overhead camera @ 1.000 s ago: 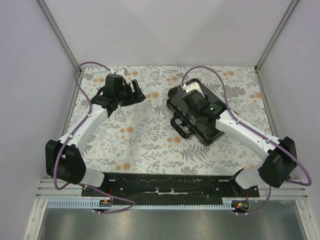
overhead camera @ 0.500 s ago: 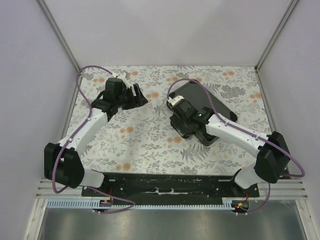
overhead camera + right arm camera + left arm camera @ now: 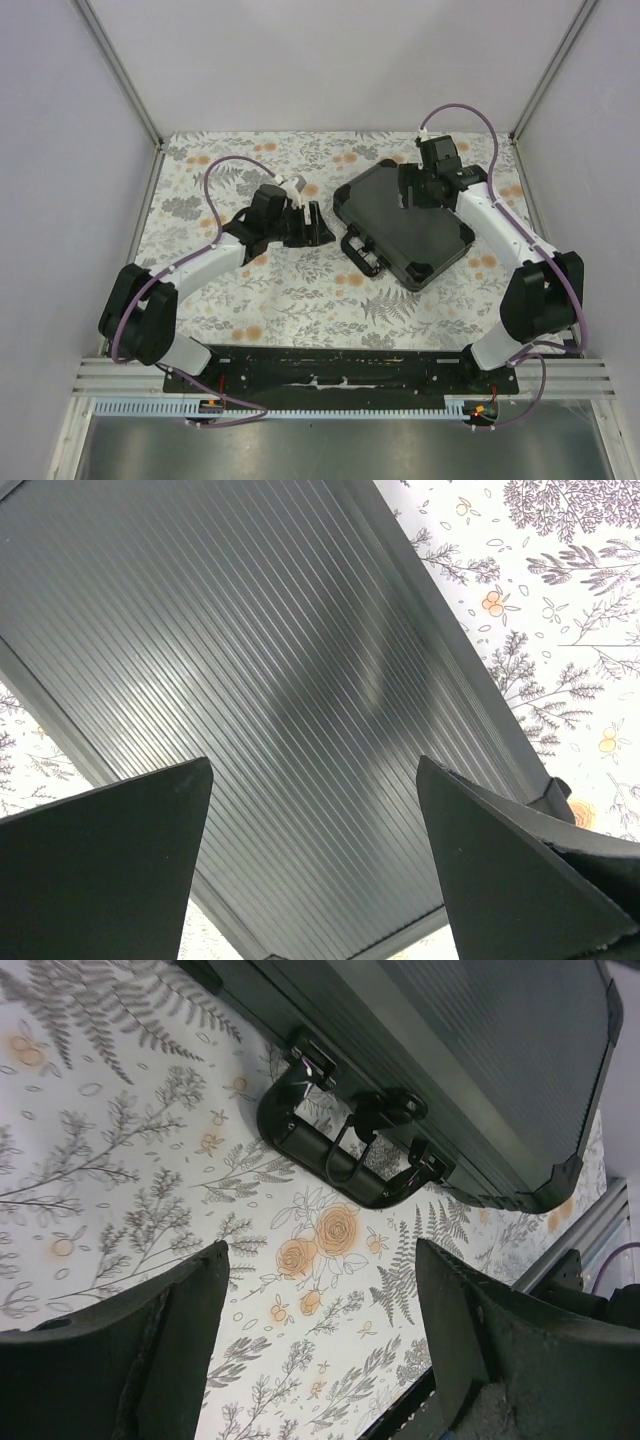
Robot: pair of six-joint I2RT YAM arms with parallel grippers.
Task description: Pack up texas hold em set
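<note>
The texas hold em set shows only as its black ribbed hard case [image 3: 405, 228], shut and lying flat right of centre on the floral cloth. Its handle [image 3: 362, 252] points toward the near left. My left gripper [image 3: 318, 222] stands open just left of the case, low over the cloth, nothing between its fingers. In the left wrist view the handle [image 3: 340, 1145] and case [image 3: 480, 1070] lie ahead of the left gripper [image 3: 320, 1310]. My right gripper [image 3: 415, 190] hovers open over the case's far edge; the right wrist view shows the lid [image 3: 280, 680] under the right gripper [image 3: 315, 810]. Chips and cards are hidden.
Grey enclosure walls with metal corner posts [image 3: 540, 85] close in the table at the back and sides. A metal rail [image 3: 590, 1230] runs along the table's edge in front of the case. Purple cables loop over both arms.
The right arm has swung from the case's near part to its far edge, its jaws widening. The left gripper moved right, toward the handle. The case now lies shut.
</note>
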